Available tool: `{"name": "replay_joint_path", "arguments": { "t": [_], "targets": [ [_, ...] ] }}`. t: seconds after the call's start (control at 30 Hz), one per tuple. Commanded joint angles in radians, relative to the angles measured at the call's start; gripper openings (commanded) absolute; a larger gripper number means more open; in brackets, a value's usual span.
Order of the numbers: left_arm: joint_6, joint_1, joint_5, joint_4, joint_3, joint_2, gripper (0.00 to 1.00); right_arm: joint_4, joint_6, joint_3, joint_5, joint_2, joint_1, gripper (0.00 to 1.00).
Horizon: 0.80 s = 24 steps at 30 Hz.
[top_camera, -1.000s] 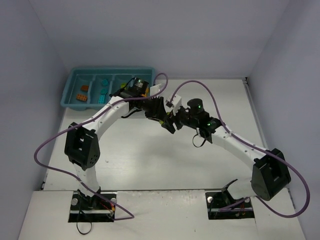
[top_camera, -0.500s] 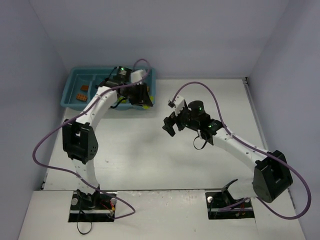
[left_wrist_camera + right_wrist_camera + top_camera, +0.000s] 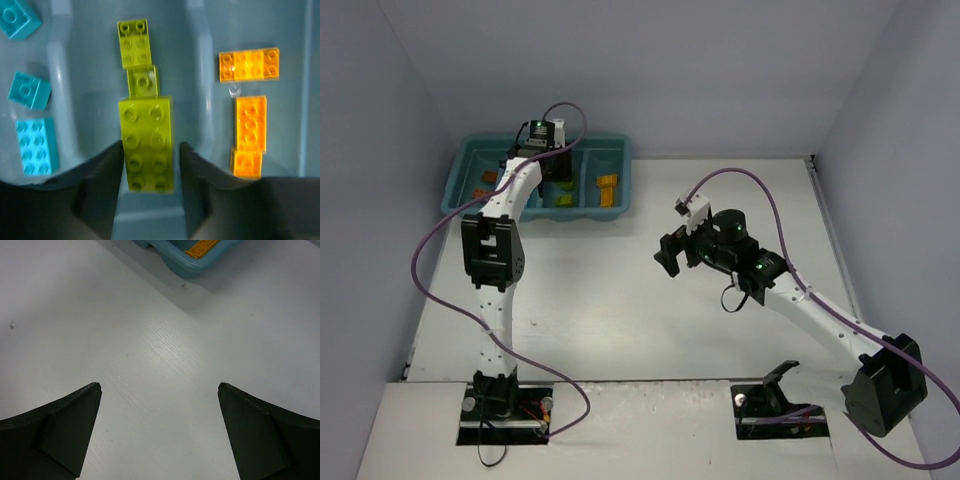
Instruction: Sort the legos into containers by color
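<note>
Item one: my left claw (image 3: 151, 146). It hangs over the tray (image 3: 600, 140), pointing down into the third compartment counted from the tray's left end. A big lime brick (image 3: 147, 145) sits lengthwise between the two jaws, which stand close along its long sides. I cannot tell whether they grip it or merely flank it. The brick overlaps the near edge of a smaller lime brick (image 3: 143, 81). A third lime brick (image 3: 134, 42) lies just past that one in the same compartment.

Item two: the other compartments. The one to the left of the lime one holds three cyan bricks (image 3: 37, 146), each apart from the others. The one at the tray's right end holds three orange bricks (image 3: 250, 122): one crosswise, and two others set end to end and touching. The overhead view shows two brown-orange bricks (image 3: 483, 182) in the compartment at the tray's left end.

Item three: my right claw (image 3: 159, 386). It is off the tray's right end, on the side nearer my bases and well apart from the tray, above the table (image 3: 160, 330). Its jaws are spread wide with nothing between them.
</note>
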Motion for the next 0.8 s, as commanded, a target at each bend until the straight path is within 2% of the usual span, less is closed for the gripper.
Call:
{"name": "replay_joint_path", "arguments": {
  "t": [0.0, 0.03, 0.07, 0.17, 0.27, 0.4, 0.6, 0.77],
  "targets": [
    [0.021, 0.009, -0.028, 0.083, 0.131, 0.011, 0.43, 0.006, 0.047, 0.028, 0.051, -0.059, 0.001, 1.00],
    [0.021, 0.009, -0.028, 0.088, 0.144, 0.018, 0.49, -0.005, 0.055, 0.030, 0.069, -0.065, 0.003, 1.00],
    [0.023, 0.011, -0.031, 0.092, 0.155, 0.024, 0.58, -0.010, 0.064, 0.031, 0.075, -0.079, 0.001, 1.00],
    [0.009, 0.026, -0.034, 0.118, 0.179, 0.029, 0.71, -0.042, 0.093, 0.044, 0.112, -0.102, 0.001, 1.00],
    [-0.006, 0.044, -0.025, 0.131, 0.201, 0.018, 0.77, -0.086, 0.114, 0.062, 0.155, -0.121, 0.003, 1.00],
    [-0.025, 0.047, 0.011, 0.082, 0.209, -0.077, 0.78, -0.172, 0.171, 0.102, 0.279, -0.148, 0.000, 1.00],
    [-0.083, 0.046, 0.052, 0.020, -0.075, -0.456, 0.78, -0.307, 0.276, 0.246, 0.546, -0.177, -0.003, 1.00],
    [-0.107, 0.046, -0.016, -0.047, -0.372, -0.870, 0.79, -0.318, 0.227, 0.326, 0.546, -0.246, -0.009, 1.00]
  ]
}}
